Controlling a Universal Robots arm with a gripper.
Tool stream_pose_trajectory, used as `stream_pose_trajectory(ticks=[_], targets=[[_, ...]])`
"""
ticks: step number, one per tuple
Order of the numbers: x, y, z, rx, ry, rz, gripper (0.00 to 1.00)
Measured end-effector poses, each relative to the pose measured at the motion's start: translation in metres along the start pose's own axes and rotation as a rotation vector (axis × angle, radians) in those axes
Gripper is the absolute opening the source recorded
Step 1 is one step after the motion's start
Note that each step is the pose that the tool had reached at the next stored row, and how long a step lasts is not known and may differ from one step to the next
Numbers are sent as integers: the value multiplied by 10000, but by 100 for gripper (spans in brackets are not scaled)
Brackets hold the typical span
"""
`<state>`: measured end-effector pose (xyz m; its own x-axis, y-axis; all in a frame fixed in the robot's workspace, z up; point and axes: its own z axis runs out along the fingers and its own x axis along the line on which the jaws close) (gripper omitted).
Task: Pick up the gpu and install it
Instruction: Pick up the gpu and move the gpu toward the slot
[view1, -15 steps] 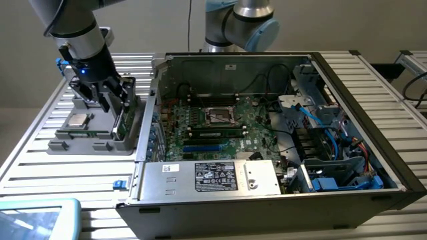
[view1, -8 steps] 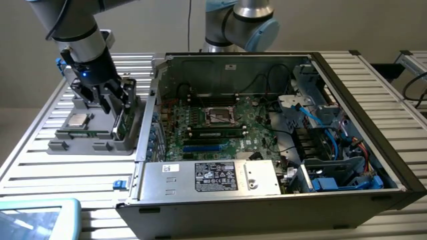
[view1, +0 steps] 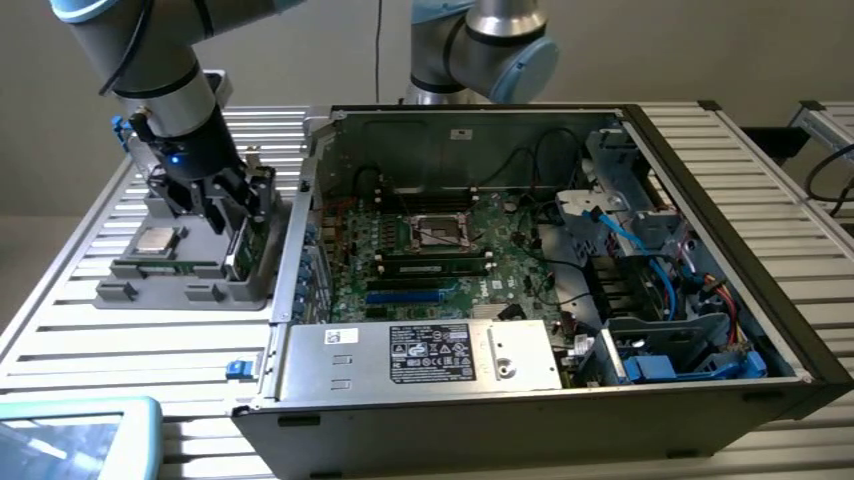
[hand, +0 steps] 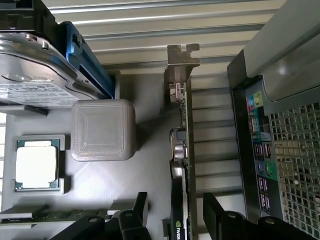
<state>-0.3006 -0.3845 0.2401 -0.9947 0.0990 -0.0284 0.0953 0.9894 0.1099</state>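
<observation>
The gpu (hand: 182, 115) stands on edge in a slot of the grey parts tray (view1: 174, 292), with its silver end bracket (hand: 183, 55) at the end far from the fingers. This upright seating exposes both flat faces for a side-on pinch. The gripper (hand: 175, 200) hovers over the card with its jaws spread wide, one finger on each side, and both appear clear of the board. The tray sits just beside the open computer case (view1: 781, 340), on the exterior view's left. A processor (hand: 36, 165), a memory stick (hand: 45, 216) and a hard drive (hand: 35, 80) occupy separate pockets. The wrist view cuts off the card's near end, and in the exterior view the fingers hide most of the card. The target slot on the motherboard (view1: 441, 250) is hard to single out.
</observation>
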Motion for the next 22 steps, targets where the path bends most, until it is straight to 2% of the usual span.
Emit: stream_pose_trajectory(ticks=[2,5,8,13,22], targets=[[2,10,27,9,-7,-1,56],[8,66,53,74,-12,-4,56],[8,65,64,104,-49,-10,56],[8,61,75,137,-112,14,56],[3,50,95,157,-135,233,56]])
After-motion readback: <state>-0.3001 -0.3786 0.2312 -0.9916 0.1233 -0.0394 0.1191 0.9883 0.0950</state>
